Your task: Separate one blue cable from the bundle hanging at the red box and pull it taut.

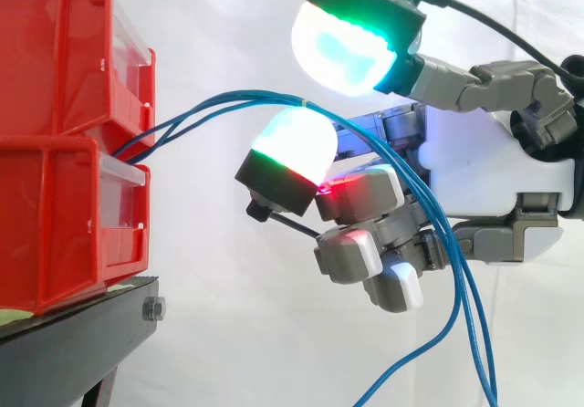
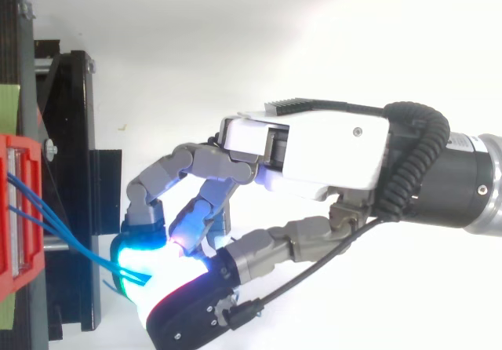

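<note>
Currently, the blue cables point(image 1: 214, 106) leave the gap between the two stacked red bins point(image 1: 55, 106), arch to the right and lie over a white-green fingertip pad point(image 1: 297, 142) of the hand point(image 1: 493, 161), then drop across its curled fingers. That finger is hooked beneath the bundle and carries it. A second pad point(image 1: 342, 46) stands above, apart from the cables. The bins rest on a black stand point(image 1: 73, 343).

White curtain point(image 1: 228, 33) hung plain behind everything. Black stand point(image 1: 73, 348) stood low at left in side view, with silver bolt point(image 1: 153, 310) on its near corner. Pale green strip point(image 1: 13, 316) lay on stand's top at far left edge. From above, stand's black frame ran along left side.
</note>
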Available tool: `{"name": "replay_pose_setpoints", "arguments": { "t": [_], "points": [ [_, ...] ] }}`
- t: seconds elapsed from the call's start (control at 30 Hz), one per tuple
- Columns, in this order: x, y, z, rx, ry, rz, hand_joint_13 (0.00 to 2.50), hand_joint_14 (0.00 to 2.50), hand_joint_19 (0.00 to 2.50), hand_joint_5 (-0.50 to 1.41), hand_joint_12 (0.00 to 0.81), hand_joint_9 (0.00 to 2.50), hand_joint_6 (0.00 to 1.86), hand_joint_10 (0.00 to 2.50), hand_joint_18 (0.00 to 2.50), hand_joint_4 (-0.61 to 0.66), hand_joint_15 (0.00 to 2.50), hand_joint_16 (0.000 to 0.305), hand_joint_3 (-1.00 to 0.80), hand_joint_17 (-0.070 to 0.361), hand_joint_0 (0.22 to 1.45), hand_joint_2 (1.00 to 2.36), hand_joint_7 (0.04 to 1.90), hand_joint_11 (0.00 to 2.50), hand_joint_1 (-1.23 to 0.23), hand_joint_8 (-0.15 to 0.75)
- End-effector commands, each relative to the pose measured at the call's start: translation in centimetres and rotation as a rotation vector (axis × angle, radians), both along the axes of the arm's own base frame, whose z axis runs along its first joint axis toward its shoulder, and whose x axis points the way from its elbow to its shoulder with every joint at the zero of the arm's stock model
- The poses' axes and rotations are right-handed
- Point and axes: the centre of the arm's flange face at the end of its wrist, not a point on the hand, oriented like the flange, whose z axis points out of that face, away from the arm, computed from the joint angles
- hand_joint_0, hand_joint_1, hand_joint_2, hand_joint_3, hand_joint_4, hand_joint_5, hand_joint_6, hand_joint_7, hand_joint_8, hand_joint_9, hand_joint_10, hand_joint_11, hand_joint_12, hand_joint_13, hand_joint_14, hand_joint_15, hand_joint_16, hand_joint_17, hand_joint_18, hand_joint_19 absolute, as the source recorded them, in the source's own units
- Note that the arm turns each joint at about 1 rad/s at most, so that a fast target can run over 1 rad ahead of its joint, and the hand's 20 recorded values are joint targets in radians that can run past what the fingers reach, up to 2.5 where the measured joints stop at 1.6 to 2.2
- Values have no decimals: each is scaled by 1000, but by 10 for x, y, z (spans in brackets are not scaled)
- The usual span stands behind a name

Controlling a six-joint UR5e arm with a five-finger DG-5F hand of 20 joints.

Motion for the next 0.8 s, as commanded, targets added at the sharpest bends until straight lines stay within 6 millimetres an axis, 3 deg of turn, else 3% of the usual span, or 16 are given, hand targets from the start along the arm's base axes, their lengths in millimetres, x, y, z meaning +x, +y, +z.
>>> {"name": "replay_pose_setpoints", "arguments": {
  "t": [0.0, 0.2, 0.37, 0.6, 0.77],
  "points": [
    [0, 0, 0, -2, 2, -1, 921, 26, 887, -193, 411, 995, 873, 22, 1001, 141, 965, 48, -444, 109, 619, 1005, 1052, 1220, -520, 317],
    [0, 0, 0, -2, -1, 0, 855, 24, 854, -202, 435, 815, 893, 20, 997, 148, 914, 51, -296, 114, 662, 1017, 1058, 1165, -677, 342],
    [-1, 0, -1, -3, 5, -3, 846, 24, 851, -212, 445, 765, 897, 21, 995, 64, 912, 51, -320, 114, 737, 1016, 1137, 1140, -810, 347],
    [-1, 0, -1, -2, 7, -1, 845, 23, 857, -217, 448, 765, 927, 21, 1007, 5, 912, 52, -217, 116, 738, 1022, 1263, 1118, -803, 355],
    [-1, 0, -1, -3, 8, -1, 817, 23, 859, -230, 443, 729, 936, 21, 984, 0, 908, 52, -343, 116, 786, 1014, 1178, 1111, -792, 348]
  ]
}}
